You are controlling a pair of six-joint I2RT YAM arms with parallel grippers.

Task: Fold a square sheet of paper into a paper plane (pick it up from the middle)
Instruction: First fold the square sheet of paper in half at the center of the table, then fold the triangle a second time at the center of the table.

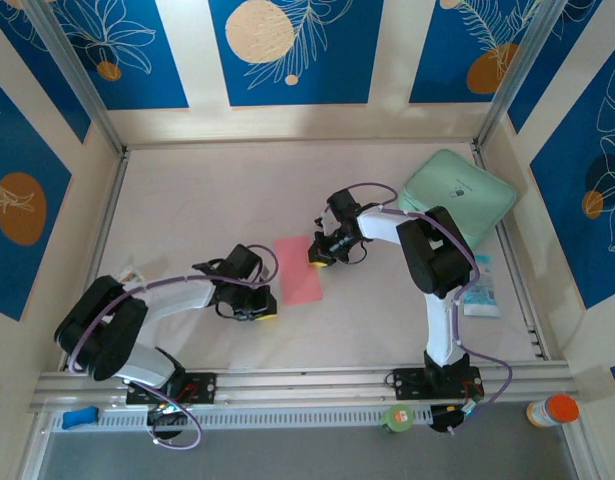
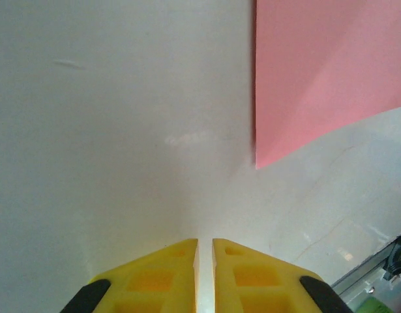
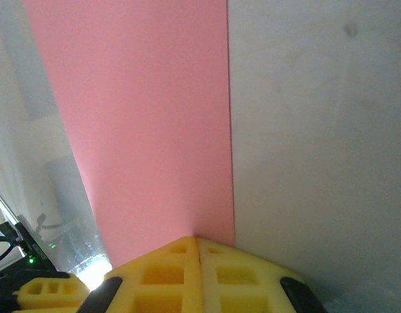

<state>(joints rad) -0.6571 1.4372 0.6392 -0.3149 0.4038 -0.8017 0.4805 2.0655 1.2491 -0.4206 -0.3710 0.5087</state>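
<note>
Pink paper (image 3: 148, 117) — up close, closed right gripper (image 3: 199, 241) seemingly presses it.

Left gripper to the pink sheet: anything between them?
Nothing: the left wrist view shows bare table between the left gripper and the square sheet of paper, whose near corner lies ahead and to the right.

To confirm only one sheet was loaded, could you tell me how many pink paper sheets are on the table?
1. The square sheet of paper lies flat between the left gripper and the right gripper; another stacked exactly beneath it could be hidden.
</note>
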